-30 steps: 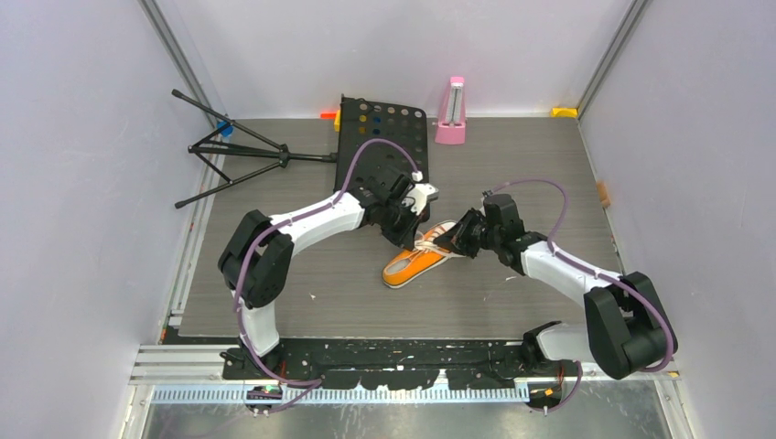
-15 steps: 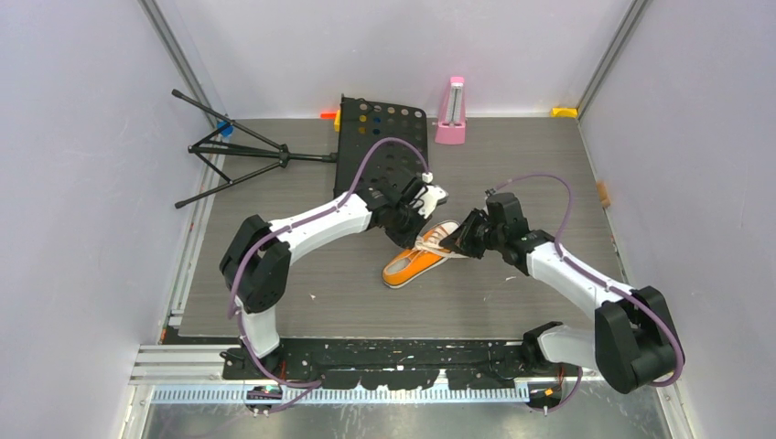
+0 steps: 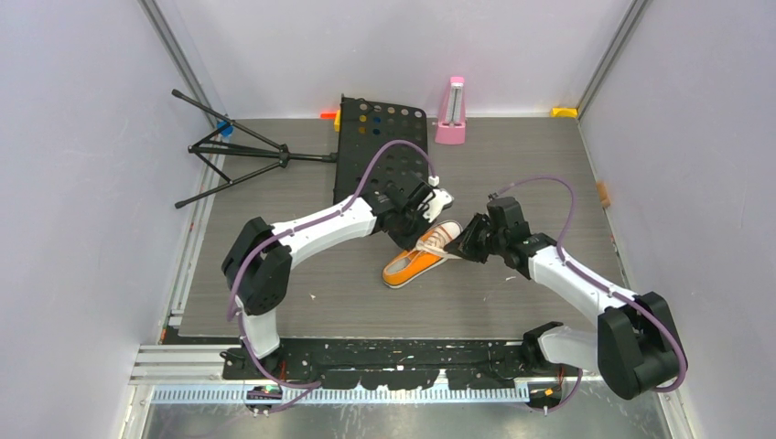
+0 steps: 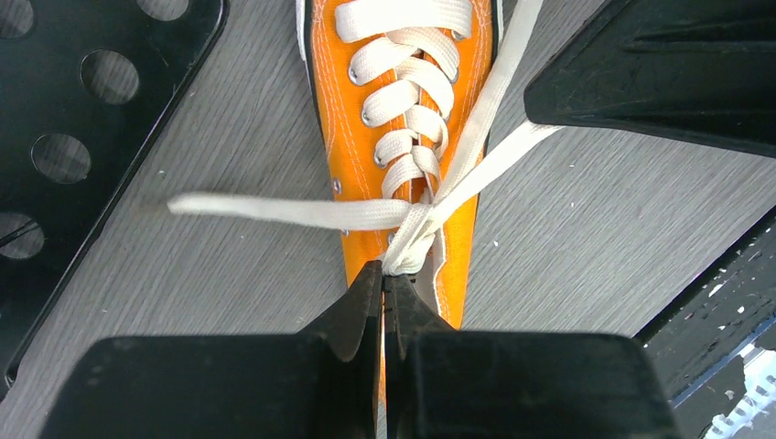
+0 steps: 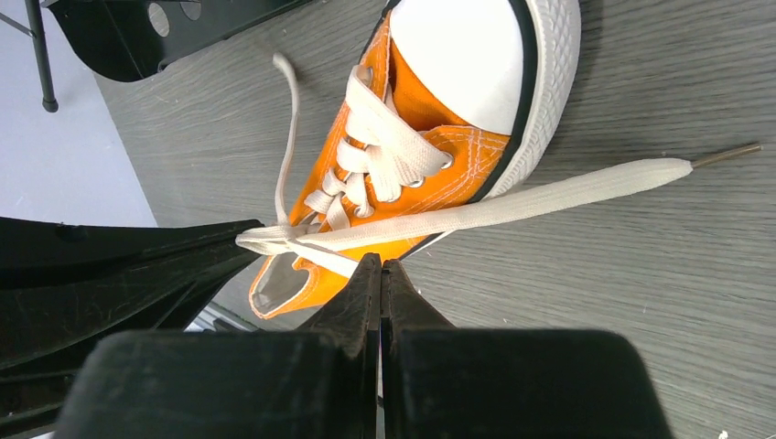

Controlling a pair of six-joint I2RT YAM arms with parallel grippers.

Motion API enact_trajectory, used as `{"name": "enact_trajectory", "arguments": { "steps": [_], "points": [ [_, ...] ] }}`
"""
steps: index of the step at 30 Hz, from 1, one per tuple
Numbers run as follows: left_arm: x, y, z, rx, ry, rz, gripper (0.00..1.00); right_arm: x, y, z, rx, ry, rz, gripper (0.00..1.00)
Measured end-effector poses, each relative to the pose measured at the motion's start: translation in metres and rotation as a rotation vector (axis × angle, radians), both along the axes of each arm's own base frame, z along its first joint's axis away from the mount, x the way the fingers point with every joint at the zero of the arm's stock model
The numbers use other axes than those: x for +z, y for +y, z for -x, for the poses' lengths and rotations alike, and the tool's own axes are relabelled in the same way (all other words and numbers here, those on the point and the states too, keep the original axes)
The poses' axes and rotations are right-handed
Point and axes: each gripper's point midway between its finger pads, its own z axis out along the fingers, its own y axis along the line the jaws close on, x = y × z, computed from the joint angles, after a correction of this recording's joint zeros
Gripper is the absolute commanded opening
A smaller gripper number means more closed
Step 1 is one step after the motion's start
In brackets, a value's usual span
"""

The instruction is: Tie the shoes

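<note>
The orange sneaker (image 3: 409,264) lies mid-table, and its white laces (image 3: 439,236) are crossed in a first knot over the tongue. My left gripper (image 3: 422,226) is at the shoe's far side. In the left wrist view it (image 4: 383,275) is shut on a bunched lace (image 4: 408,249) at the tongue of the shoe (image 4: 403,55). My right gripper (image 3: 459,245) is at the shoe's right. In the right wrist view it (image 5: 380,263) is shut, with a lace strand (image 5: 320,256) running into its tips. A free lace end (image 5: 549,194) lies across the table beside the white toe cap (image 5: 462,55).
A black perforated music-stand plate (image 3: 384,137) lies just behind the shoe, close to my left arm. An open black tripod (image 3: 240,151) is at the back left. A pink metronome (image 3: 450,112) stands at the back wall. Pale lavender walls enclose the table.
My left gripper has tilted slightly. My right gripper has drawn slightly right. The laces between them are now pulled taut. The shoe has stayed in place.
</note>
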Motion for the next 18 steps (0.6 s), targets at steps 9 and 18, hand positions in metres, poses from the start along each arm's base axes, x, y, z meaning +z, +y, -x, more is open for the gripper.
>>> {"name": "enact_trajectory", "arguments": {
  "steps": [9, 18],
  "points": [
    [-0.002, -0.004, 0.001, -0.012, -0.012, 0.007, 0.06, -0.006, -0.002, 0.002, -0.005, -0.002, 0.008, 0.0],
    [-0.008, -0.001, 0.001, -0.014, -0.009, 0.005, 0.3, -0.012, -0.004, 0.006, -0.005, 0.016, 0.011, 0.0]
  ]
}}
